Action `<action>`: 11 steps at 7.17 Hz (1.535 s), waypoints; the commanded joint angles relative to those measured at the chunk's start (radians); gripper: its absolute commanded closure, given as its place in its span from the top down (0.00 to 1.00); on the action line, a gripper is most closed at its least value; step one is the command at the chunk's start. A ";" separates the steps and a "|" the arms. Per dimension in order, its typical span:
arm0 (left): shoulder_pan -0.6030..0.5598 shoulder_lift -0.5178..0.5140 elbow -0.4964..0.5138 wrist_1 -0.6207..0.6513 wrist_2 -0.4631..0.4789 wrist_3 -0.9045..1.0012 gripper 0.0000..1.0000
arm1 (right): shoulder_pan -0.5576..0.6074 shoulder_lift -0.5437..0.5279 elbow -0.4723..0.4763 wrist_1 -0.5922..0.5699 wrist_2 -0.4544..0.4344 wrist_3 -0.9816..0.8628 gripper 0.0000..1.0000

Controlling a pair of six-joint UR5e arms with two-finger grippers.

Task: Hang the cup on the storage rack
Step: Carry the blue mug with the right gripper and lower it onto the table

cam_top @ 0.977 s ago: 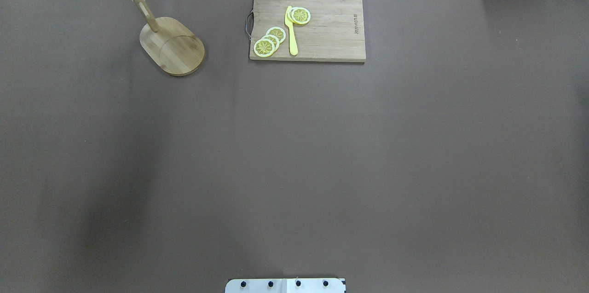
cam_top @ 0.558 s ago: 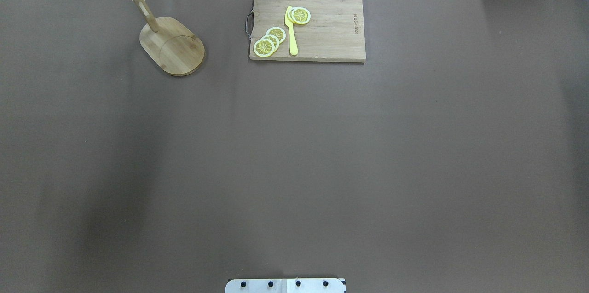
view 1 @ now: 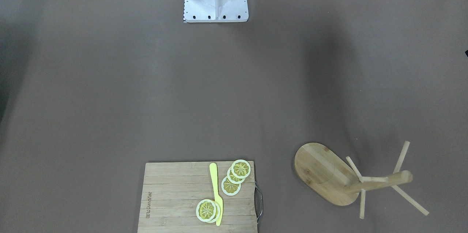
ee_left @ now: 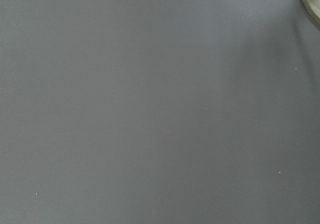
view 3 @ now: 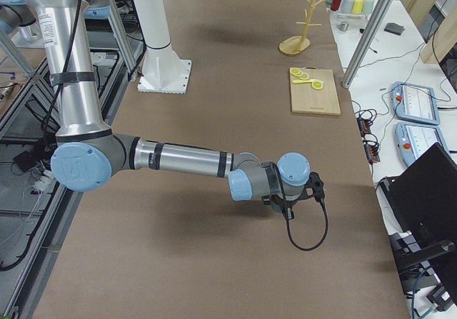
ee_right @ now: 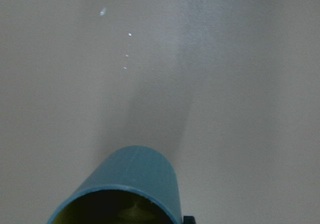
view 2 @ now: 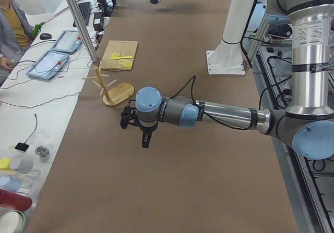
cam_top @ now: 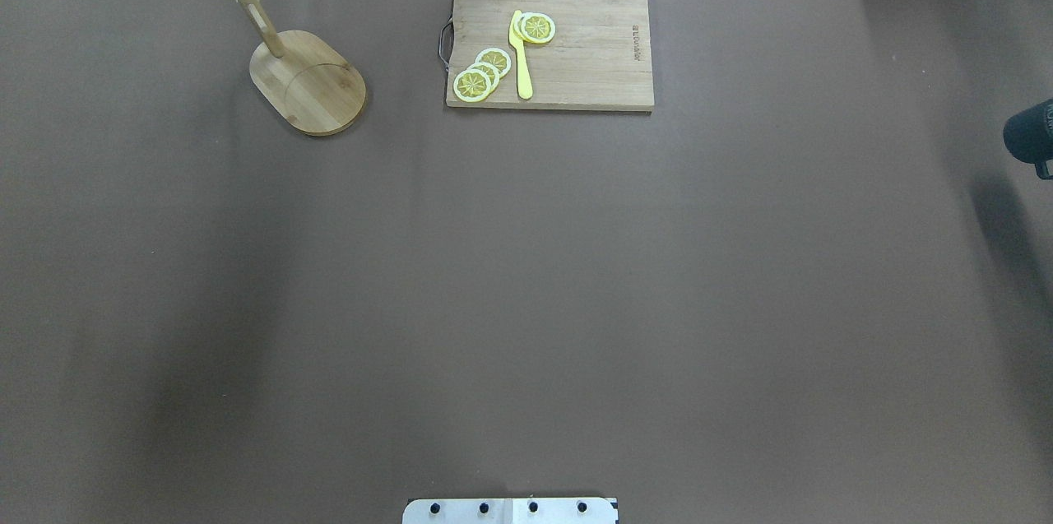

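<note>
WHERE: cup [cam_top: 1030, 136] at right end of worktop [cam_top: 526, 302]; held in right gripper; rack [cam_top: 313, 88] well apart at far-left corner | HANDLING: judged rigid, slick, breakable; pinch wall opposite handle (loop kept free for peg) | PINCERS: left gripper [view 2: 145, 139] spread or pressed, cannot tell; right gripper [view 3: 287, 206] pressed

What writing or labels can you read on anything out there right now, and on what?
On the cutting board: one branded word along a short edge, too small to read.
On the cup: pale lettering, cut off by the overhead view's edge, unreadable.
No other text shows clearly enough to read.
</note>
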 commanded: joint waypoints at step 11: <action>0.001 -0.001 0.021 0.000 0.000 0.001 0.98 | -0.596 0.319 0.480 -0.486 -0.185 0.747 0.00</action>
